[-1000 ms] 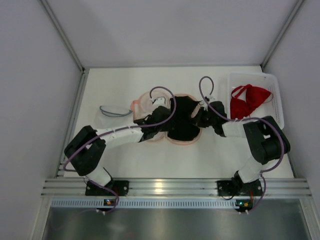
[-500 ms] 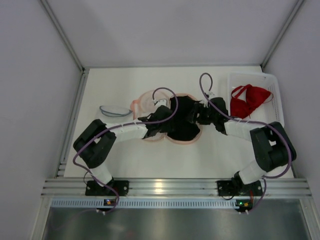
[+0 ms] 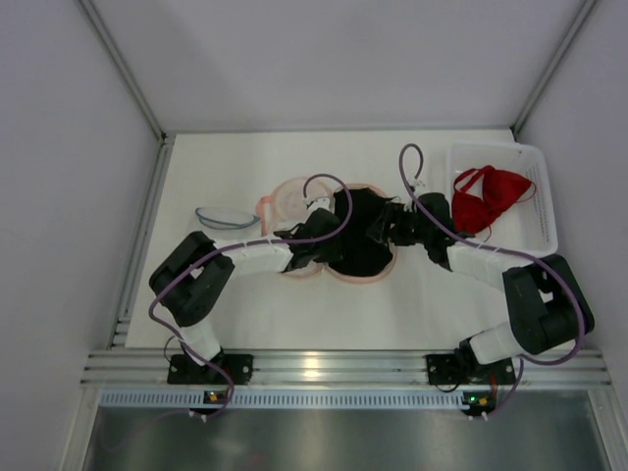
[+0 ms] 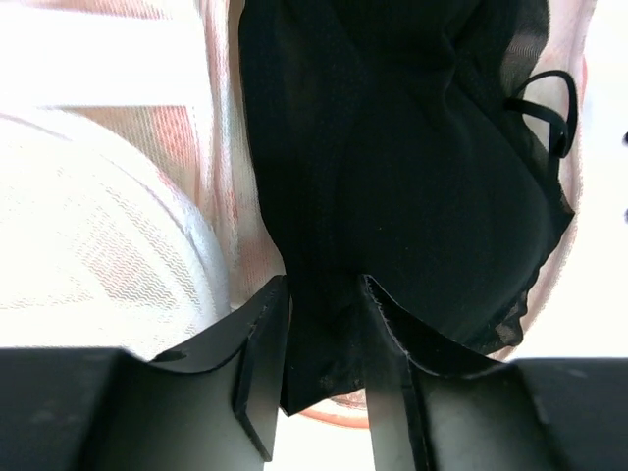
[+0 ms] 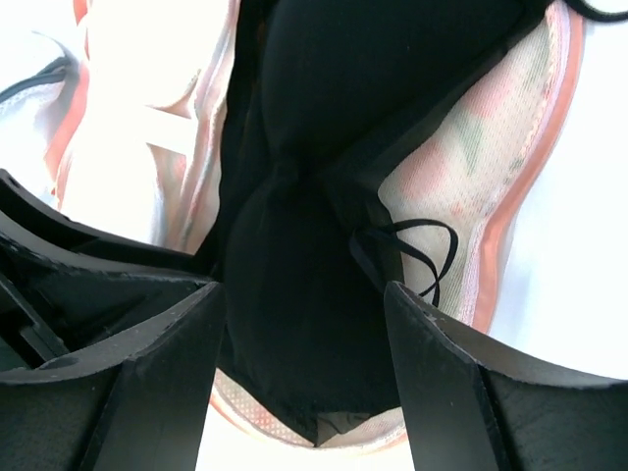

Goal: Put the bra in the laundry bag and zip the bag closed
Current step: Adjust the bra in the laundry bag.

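Observation:
A black bra (image 3: 359, 243) lies spread across the open pink mesh laundry bag (image 3: 287, 199) in the middle of the table. My left gripper (image 3: 328, 238) comes in from the left and is closing on the bra's near-left edge; in the left wrist view the black fabric (image 4: 412, 177) fills the gap between the fingers (image 4: 263, 343), with the bag's white mesh (image 4: 108, 255) to the left. My right gripper (image 3: 379, 228) hangs over the bra's right side. In the right wrist view its jaws stand wide open above the bra (image 5: 294, 147) and a loose strap (image 5: 422, 250), holding nothing.
A white basket (image 3: 546, 218) at the back right holds a red bra (image 3: 491, 196). A small clear thing with a bluish rim (image 3: 224, 218) lies left of the bag. Purple cables loop above both wrists.
My right gripper has opened and let go of the black bra. It has risen slightly while the left one has come down, and the left gripper is closing.

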{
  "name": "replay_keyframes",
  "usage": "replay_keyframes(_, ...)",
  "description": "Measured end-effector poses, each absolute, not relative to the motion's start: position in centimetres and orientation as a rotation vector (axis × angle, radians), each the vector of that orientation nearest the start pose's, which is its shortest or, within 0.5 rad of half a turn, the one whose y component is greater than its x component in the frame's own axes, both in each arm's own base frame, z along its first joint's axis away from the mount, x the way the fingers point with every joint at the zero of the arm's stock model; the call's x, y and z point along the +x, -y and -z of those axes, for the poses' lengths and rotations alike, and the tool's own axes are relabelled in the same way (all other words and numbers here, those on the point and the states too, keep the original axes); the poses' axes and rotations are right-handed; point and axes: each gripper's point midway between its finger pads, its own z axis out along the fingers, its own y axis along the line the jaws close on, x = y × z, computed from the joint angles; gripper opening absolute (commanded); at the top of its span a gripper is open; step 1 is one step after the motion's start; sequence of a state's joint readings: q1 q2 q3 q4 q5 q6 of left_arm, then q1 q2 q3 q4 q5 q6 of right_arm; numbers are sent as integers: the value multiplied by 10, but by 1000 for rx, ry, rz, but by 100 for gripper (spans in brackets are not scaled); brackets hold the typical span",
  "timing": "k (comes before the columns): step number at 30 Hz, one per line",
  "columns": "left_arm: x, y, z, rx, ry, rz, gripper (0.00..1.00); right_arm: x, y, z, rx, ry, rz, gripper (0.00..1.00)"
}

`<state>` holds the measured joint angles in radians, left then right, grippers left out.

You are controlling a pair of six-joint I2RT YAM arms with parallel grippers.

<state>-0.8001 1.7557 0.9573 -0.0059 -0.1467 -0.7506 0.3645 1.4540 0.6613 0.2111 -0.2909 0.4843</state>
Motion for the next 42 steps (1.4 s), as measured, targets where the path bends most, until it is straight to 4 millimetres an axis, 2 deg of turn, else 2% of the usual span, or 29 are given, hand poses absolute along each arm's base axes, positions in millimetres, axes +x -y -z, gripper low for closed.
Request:
replay_keyframes(3,304,313,-40,3,-2424,549,31,325,-199,-75,-34,-2253,-796,66)
replay_keyframes(9,310,317,-42,7,-2422,546,30,311,-193,-65,-20,-2282,-784,66)
replay_keyframes(12,309,315,-37,6,-2435,531,17,311,-192,-71,-16,-2267,-784,66)
replay_keyframes(13,309,314,-36,5,-2437,524,5,311,-192,-74,-16,-2259,-785,66)
replay_keyframes(14,310,313,-36,1,-2437,516,0,312,-192,-77,-17,-2249,-787,66)
replay_keyframes(19,314,304,-34,20,-2424,448,0,313,-191,-84,-15,-2228,-786,66)
replay_keyframes(30,326,286,-33,63,-2401,352,0,311,-187,-77,0,-2244,-764,68)
replay_keyframes(32,326,286,-32,65,-2405,357,6,312,-185,-74,8,-2249,-748,68)
replay_keyframes(33,326,286,-32,65,-2405,357,18,313,-184,-72,13,-2255,-739,68)
replay_keyframes(37,324,284,-34,84,-2408,345,43,321,-184,-76,27,-2264,-713,68)
replay_keyframes(40,323,281,-46,95,-2393,342,56,344,-185,-101,34,-2209,-686,70)
replay_keyframes(42,326,281,-63,106,-2362,355,62,368,-184,-128,39,-2140,-655,70)
